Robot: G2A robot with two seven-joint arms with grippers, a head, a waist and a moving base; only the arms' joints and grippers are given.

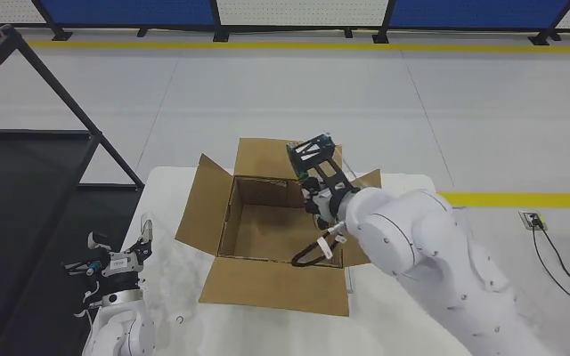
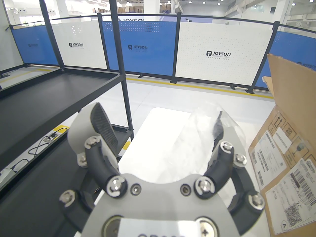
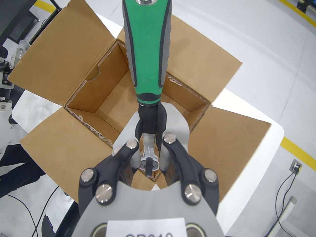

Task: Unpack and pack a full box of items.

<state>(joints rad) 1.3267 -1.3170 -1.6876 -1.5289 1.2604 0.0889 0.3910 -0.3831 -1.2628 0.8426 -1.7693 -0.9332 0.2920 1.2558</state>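
The left gripper (image 2: pixel 159 120) stands with its jaws wide apart above the white table (image 2: pixel 145 139). A clear plastic film (image 2: pixel 205 127) hangs over one finger (image 2: pixel 217 130) and hides part of its pad; the other pad (image 2: pixel 103 124) is bare. Near the gripper stands a box (image 2: pixel 279 154) with labels (image 2: pixel 270 154) on its wall and one flap (image 2: pixel 291 80) raised. On the other side is a black rack (image 2: pixel 49 94). Beyond the table run a yellow line (image 2: pixel 197 86) on the floor and a fence (image 2: pixel 222 55) of blue and white panels.

green-handled tool (image 3: pixel 147 38), far end off-frame
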